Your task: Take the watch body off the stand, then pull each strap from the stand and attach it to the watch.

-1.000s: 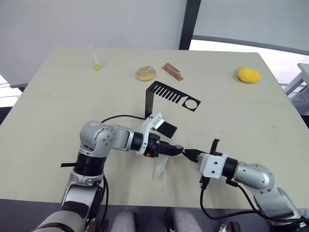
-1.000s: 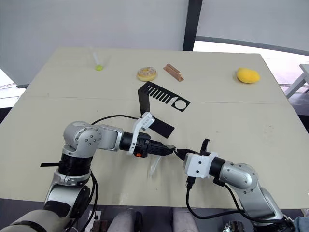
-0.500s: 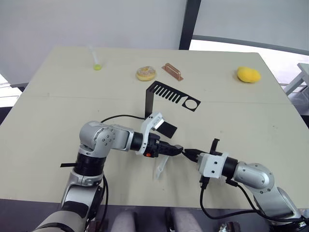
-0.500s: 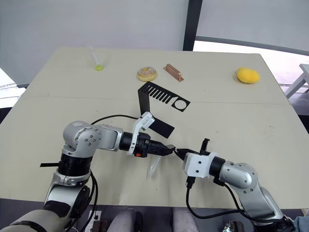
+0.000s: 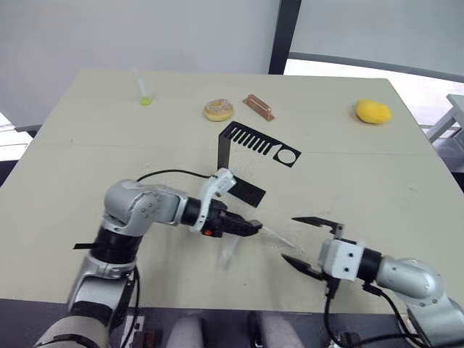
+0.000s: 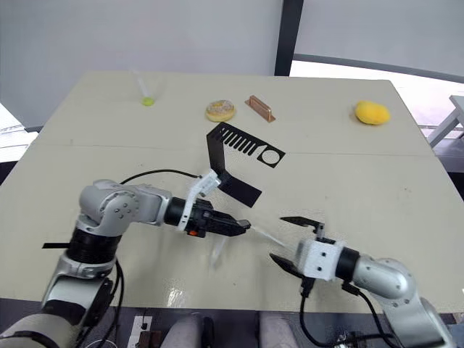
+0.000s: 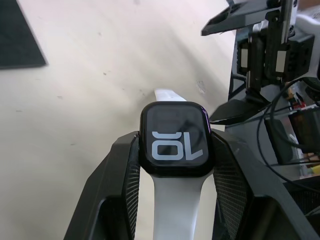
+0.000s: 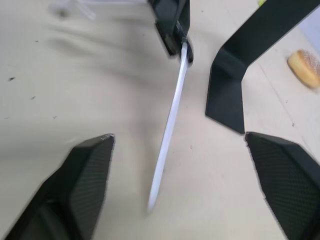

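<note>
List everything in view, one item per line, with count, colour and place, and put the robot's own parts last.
table: one, beige, under everything.
stand: one, black, upright at the table's middle, its slotted top arm bare.
watch body: one, black with light digits, clamped between the left gripper's fingers.
straps: two, white, both joined to the watch body, one reaching toward the right gripper, the other hanging down to the table.
doughnut: one, tan with sprinkles, far side behind the stand.
brown block: one, beside the doughnut.
yellow lump: one, far right.
clear tube: one, green tip, far left.
left gripper: black fingers, shut on the watch body.
right gripper: black fingers, open, near front.
</note>
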